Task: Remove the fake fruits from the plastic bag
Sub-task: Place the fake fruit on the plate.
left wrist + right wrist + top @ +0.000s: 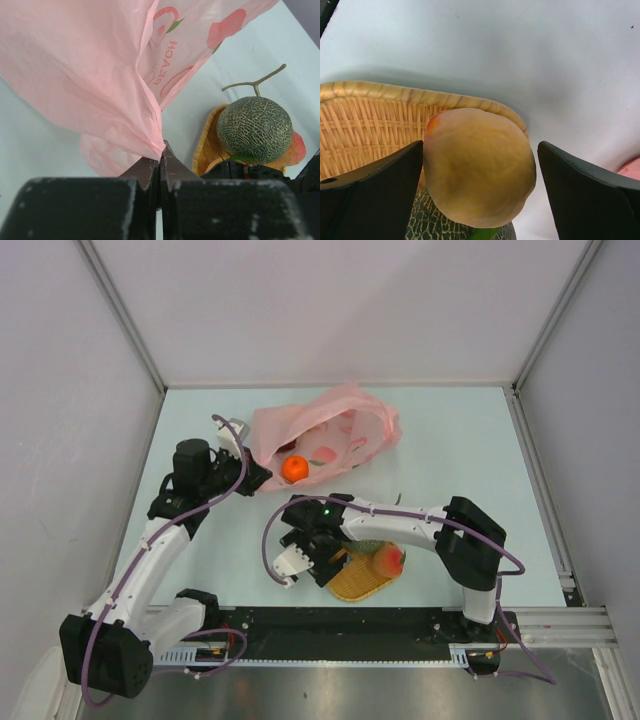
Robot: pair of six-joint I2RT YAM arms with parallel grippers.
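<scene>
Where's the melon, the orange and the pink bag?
melon [255, 129]: left wrist view, middle of its netted skin.
orange [294, 468]: top view, middle of its upper side.
pink bag [75, 65]: left wrist view, its crumpled side.

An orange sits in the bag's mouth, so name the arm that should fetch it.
Right, likely. The right gripper stands open over the basket around a yellow fruit, free to reach the orange. The left gripper is shut on the plastic bag, holding it.
</scene>
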